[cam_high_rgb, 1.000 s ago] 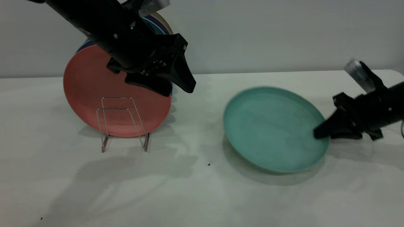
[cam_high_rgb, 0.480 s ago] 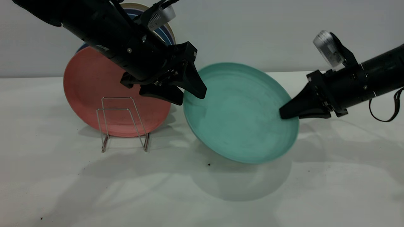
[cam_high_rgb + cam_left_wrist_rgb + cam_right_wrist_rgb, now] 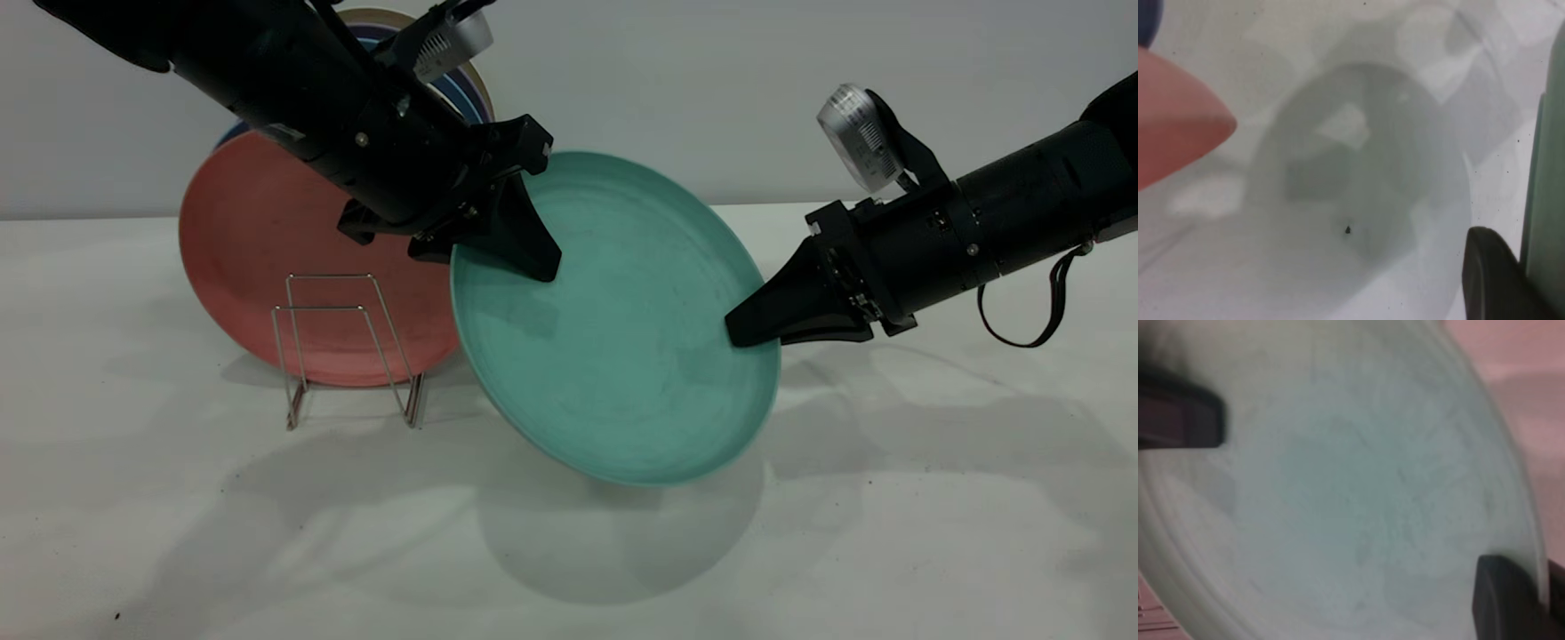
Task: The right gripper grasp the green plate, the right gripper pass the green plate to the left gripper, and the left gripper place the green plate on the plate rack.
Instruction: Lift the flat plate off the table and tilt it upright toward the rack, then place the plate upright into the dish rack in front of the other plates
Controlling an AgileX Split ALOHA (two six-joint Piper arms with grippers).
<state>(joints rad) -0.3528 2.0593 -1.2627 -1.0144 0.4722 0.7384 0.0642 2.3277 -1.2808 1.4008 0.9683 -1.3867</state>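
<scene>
Standing on edge at the far left of the bench (image 3: 133, 533), a salmon-pink plate (image 3: 258, 258) leans in the plate rack (image 3: 342, 347), with dark blue plates (image 3: 458, 89) and a pale rim behind it, mostly hidden by the left arm. The front loops of the wire rack are bare. No brand, label or writing can be read anywhere.

The left gripper (image 3: 511, 253) reaches down from the upper left to the upper-left rim of the green plate (image 3: 613, 356). One of its fingers (image 3: 524, 244) lies across the plate's front face; the other is hidden behind the plate, so whether they pinch the rim cannot be told. In the left wrist view, only one dark fingertip (image 3: 1491, 277) shows just beside the plate's edge (image 3: 1548, 200), above the plate's round shadow on the bench.

The green plate hangs tilted in mid-air at centre, clear of the bench, its face towards the camera and its left edge overlapping the pink plate.

The right gripper (image 3: 756, 320) comes in from the right and its fingers pinch the plate's right rim, one finger in front, one behind. The right wrist view shows a dark fingertip (image 3: 1508, 600) at the near rim and the left gripper's finger (image 3: 1181, 420) on the far side of the plate (image 3: 1358, 500).
</scene>
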